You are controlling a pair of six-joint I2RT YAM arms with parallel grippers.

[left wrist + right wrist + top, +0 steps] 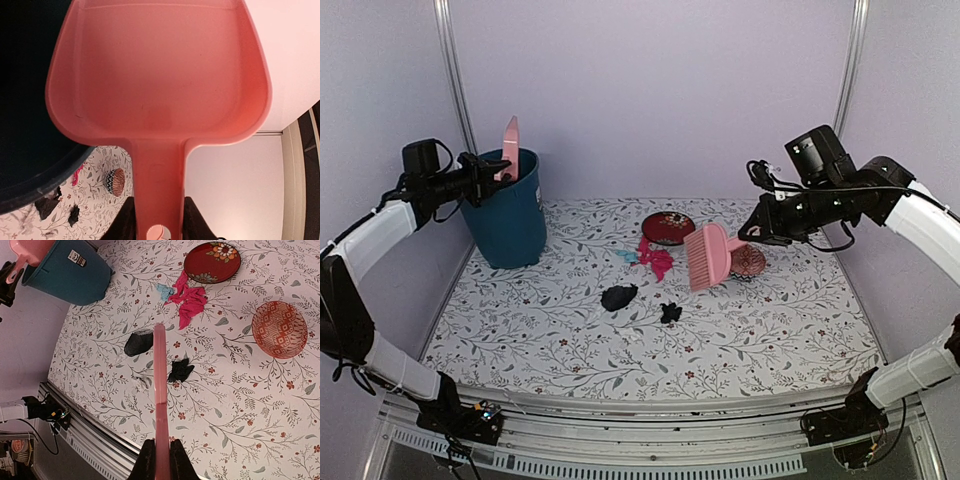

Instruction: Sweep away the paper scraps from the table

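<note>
Paper scraps lie mid-table: a black wad [618, 296], a smaller black bit [670, 313], a hot pink bunch [655, 258] and a light blue bit [625, 255]. The right wrist view shows them too: black wad [138, 342], black bit [181, 370], pink bunch [189, 300], blue bit [163, 290]. My right gripper [755, 232] is shut on a pink brush [708, 255], held above the table [770, 330], seen edge-on in its wrist view [159, 390]. My left gripper [485, 175] is shut on the handle of a pink dustpan [157, 75], tipped up over a teal bin [505, 210].
A round dark-red plate [668, 227] sits behind the scraps. A pink patterned dish [748, 262] sits just right of the brush. The bin stands at the table's far left corner. A metal rail runs along the near edge [95, 440].
</note>
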